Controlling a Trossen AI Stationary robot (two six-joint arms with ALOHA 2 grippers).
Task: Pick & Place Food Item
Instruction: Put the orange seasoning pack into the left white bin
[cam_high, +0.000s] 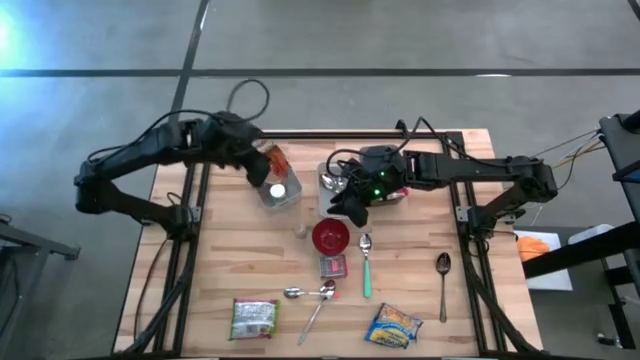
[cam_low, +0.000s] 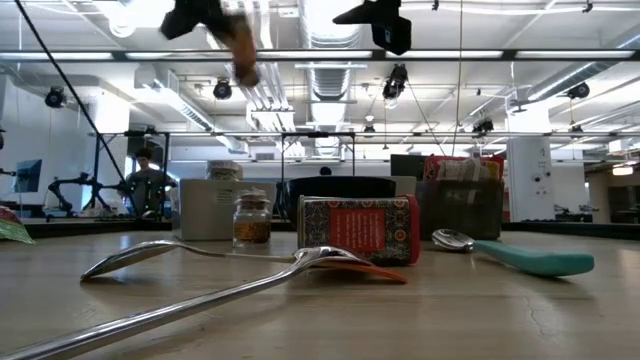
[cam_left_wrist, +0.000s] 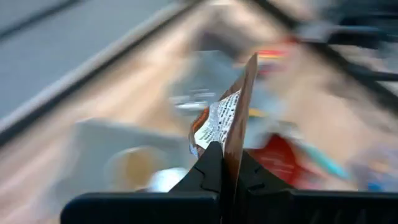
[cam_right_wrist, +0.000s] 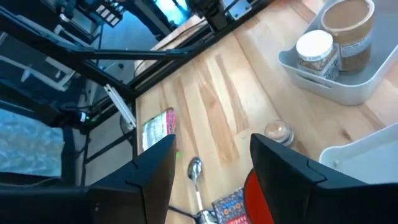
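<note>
The left hand is clamped tight on a brown food packet, which stands up between its fingers in the left wrist view; in the high view the packet hangs in the air over the grey bin that sits toward the far edge of the desk, left of centre. That bin already holds two jars, seen in the right wrist view. The step in hand looks like the carry or the start of the placing: the packet is lifted and not yet set down. The next move probably calls for lowering the packet into a free part of the bin, clear of the jar lids, and only then letting the fingers part. The right hand is empty, its fingers standing apart with bare wood showing between them; it hangs above the white tray near the middle of the far edge, just beyond the red bowl. It seems to wait and should keep clear of the left arm's path.
</note>
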